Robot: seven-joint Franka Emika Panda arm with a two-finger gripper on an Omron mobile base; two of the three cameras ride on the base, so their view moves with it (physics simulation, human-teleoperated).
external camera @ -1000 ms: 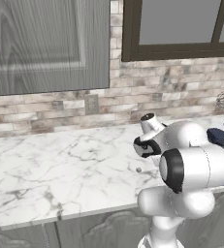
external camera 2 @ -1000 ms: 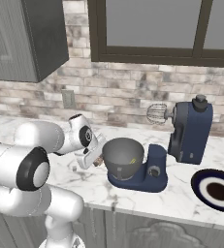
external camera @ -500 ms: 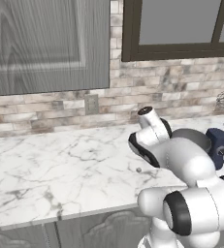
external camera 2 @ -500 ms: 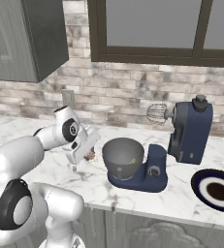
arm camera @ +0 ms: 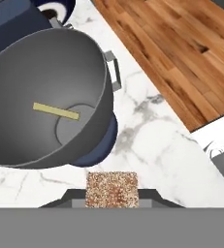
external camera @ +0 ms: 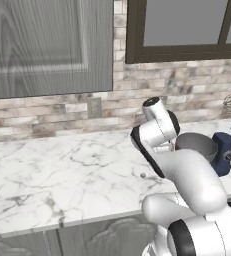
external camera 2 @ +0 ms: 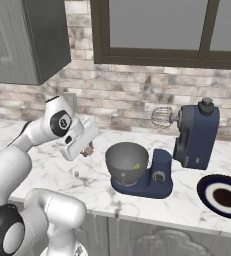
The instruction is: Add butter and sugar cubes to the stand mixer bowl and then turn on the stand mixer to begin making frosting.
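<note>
My gripper (arm camera: pixel 112 197) is shut on a sugar cube (arm camera: pixel 112 188), a speckled tan-orange cube that hangs above the counter just short of the bowl's near rim. In the right base view the gripper (external camera 2: pixel 88 148) is left of the grey bowl (external camera 2: pixel 127 161), slightly above its rim. A thin pale yellow strip (arm camera: pixel 56 111) lies inside the bowl (arm camera: pixel 45 97). The other sugar cube rests as a pale grey lump on the marble, below the gripper. The navy stand mixer (external camera 2: pixel 194 135) has its head tilted back, whisk (external camera 2: pixel 162 117) raised.
A dark plate (external camera 2: pixel 222 190) sits right of the mixer near the counter's front edge. The brick backsplash with an outlet (external camera: pixel 94 107) runs behind. The wooden floor (arm camera: pixel 181 53) lies beyond the counter edge. Bare marble (external camera: pixel 62 170) stretches left of the arm.
The arm has swung up and away from the bowl, carrying the tan cube from low over the counter to higher up. The grey lump and the mixer stayed put.
</note>
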